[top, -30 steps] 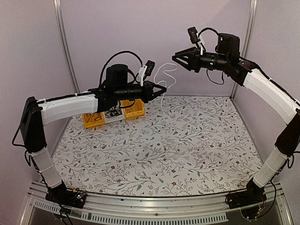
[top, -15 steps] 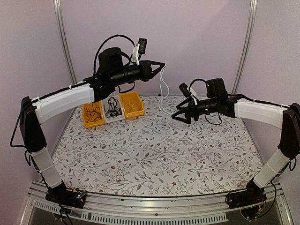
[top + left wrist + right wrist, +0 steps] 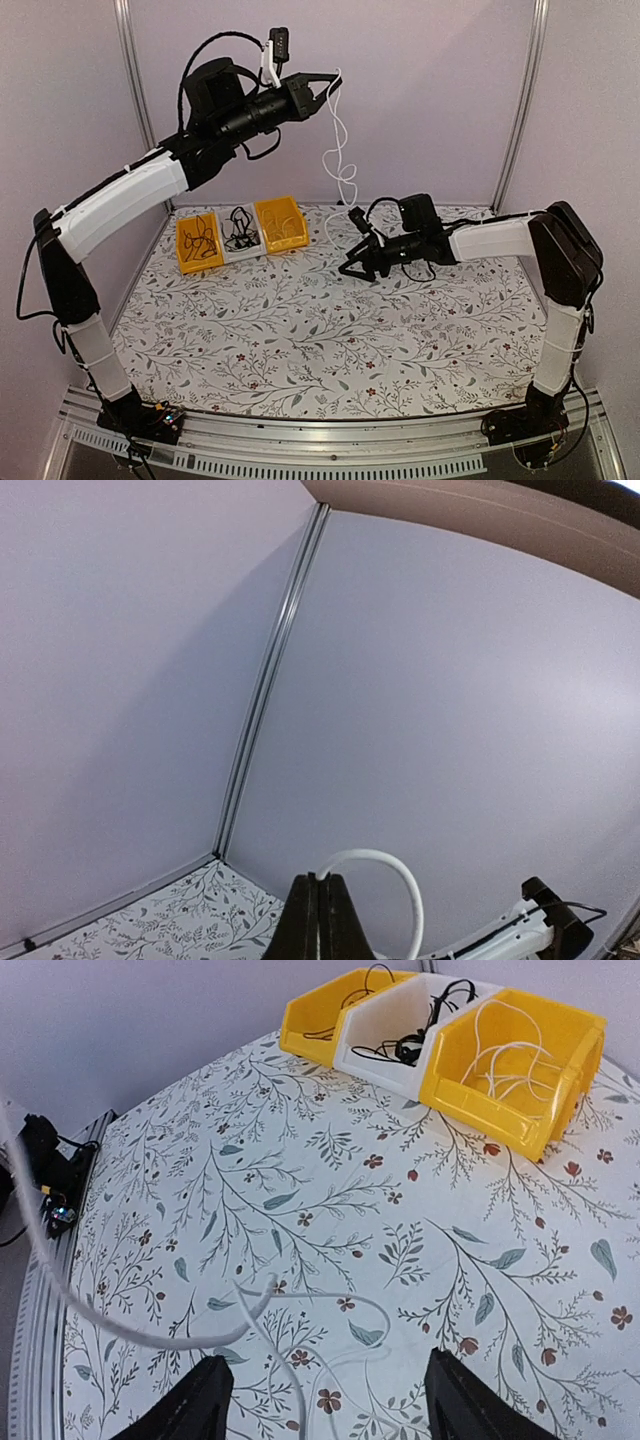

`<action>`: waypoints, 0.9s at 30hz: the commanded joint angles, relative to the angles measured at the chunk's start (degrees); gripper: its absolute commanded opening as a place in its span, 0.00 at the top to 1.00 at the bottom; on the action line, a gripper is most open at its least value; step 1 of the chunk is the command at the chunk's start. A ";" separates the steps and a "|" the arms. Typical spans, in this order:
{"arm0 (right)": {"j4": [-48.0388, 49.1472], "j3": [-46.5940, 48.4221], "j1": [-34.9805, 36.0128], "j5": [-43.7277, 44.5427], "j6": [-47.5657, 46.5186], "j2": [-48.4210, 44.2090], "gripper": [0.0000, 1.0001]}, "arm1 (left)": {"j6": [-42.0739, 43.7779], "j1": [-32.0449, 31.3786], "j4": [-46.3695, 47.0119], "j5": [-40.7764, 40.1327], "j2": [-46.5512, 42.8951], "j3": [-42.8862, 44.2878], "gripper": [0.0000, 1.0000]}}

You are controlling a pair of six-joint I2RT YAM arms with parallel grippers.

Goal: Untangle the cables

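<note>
Flower-patterned table (image 3: 300, 340) under everything. Left arm (image 3: 120, 200) lifted high toward the back wall; right arm (image 3: 500, 238) stretched low over the table, pointing left. At the table's far left, three bins side by side in a row: yellow bin (image 3: 195, 262) and white bin (image 3: 240, 254), both with black cables (image 3: 200, 232) inside, then second yellow bin (image 3: 285, 240) with white cords (image 3: 510, 1055). Left claw (image 3: 325, 85) pinched fully shut on the top end of a white cable (image 3: 340, 160), hanging in loose waves down to just beside the right claw (image 3: 352, 268). Right claw spread wide, gripping nothing; white cable looping just in front of its fingers (image 3: 200, 1405), not pinched
</note>
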 commanded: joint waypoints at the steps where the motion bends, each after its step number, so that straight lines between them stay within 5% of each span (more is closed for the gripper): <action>1: 4.80 2.58 0.33 1.66 4.37 4.65 0.50 | 0.50 -0.12 -2.66 -2.99 0.53 5.95 1.00; 7: 2.87 3.17 0.32 8.56 7.23 9.52 1.00 | 4.76 0.04 -5.11 -7.36 1.04 13.77 1.00; 13: -0.13 1.24 0.24 14.86 7.19 10.19 1.00 | 8.36 0.72 -4.02 -12.31 1.47 18.80 1.00; 21: -10.95 1.16 -1.16 9.85 1.87 0.68 0.56 | 7.33 4.82 -7.41 -15.78 0.63 12.20 1.00; 27: -19.06 -1.00 -1.78 4.90 -5.30 -10.31 0.38 | 7.05 7.81 -4.70 -16.30 -1.41 1.36 1.00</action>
